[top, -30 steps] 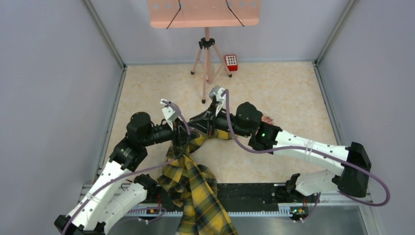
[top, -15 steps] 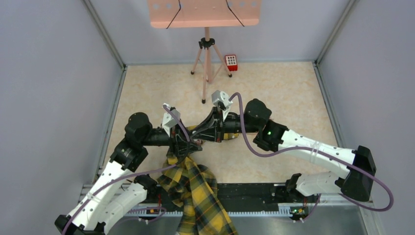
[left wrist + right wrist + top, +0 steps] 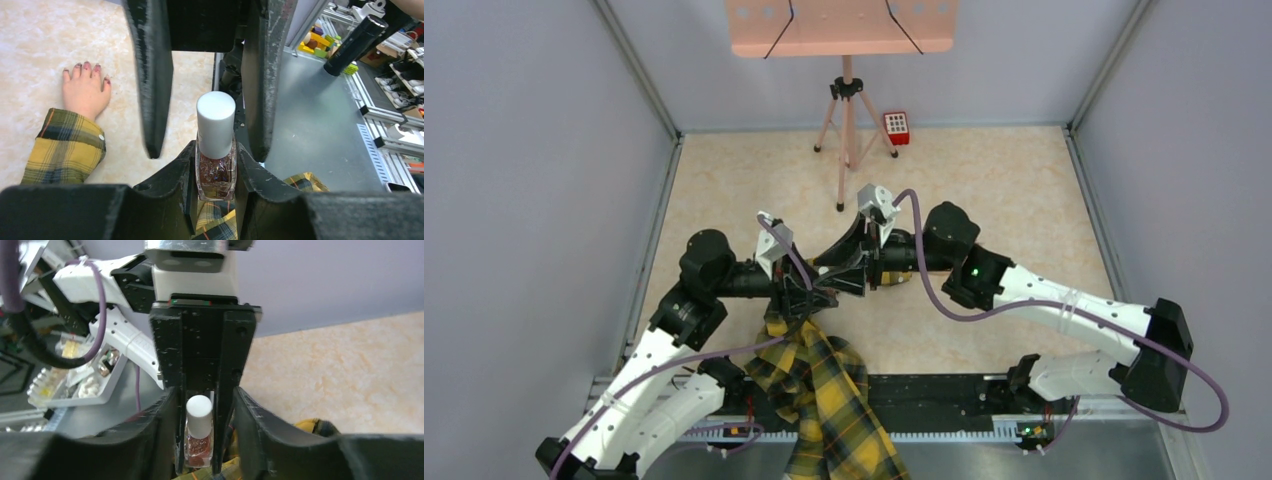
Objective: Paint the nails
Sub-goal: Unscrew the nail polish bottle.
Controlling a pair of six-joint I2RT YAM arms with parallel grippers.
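My left gripper point(image 3: 215, 150) is shut on a small glass bottle of dark red nail polish point(image 3: 216, 175) with a white cap point(image 3: 216, 122), held above the plaid cloth. My right gripper point(image 3: 202, 395) faces it, open. Its fingers point(image 3: 152, 75) stand on either side of the cap without touching it. In the top view the two grippers meet over the table's middle, left gripper point(image 3: 817, 293) against right gripper point(image 3: 842, 268). The pale mannequin hand point(image 3: 86, 95) lies flat on the table, its nails point(image 3: 86, 65) dark red, in a yellow-black plaid sleeve point(image 3: 65, 147). The arms hide the hand in the top view.
A tripod point(image 3: 847, 120) carrying a pink board point(image 3: 844, 25) stands at the back, with a small red keypad box point(image 3: 896, 127) beside its foot. The plaid sleeve point(image 3: 824, 390) trails over the black rail point(image 3: 944, 395) at the near edge. Grey walls enclose the table on three sides.
My right gripper rose a little, staying beside the left gripper at the bottle. Its jaws then spread apart around the white cap. The left gripper rose a little too.
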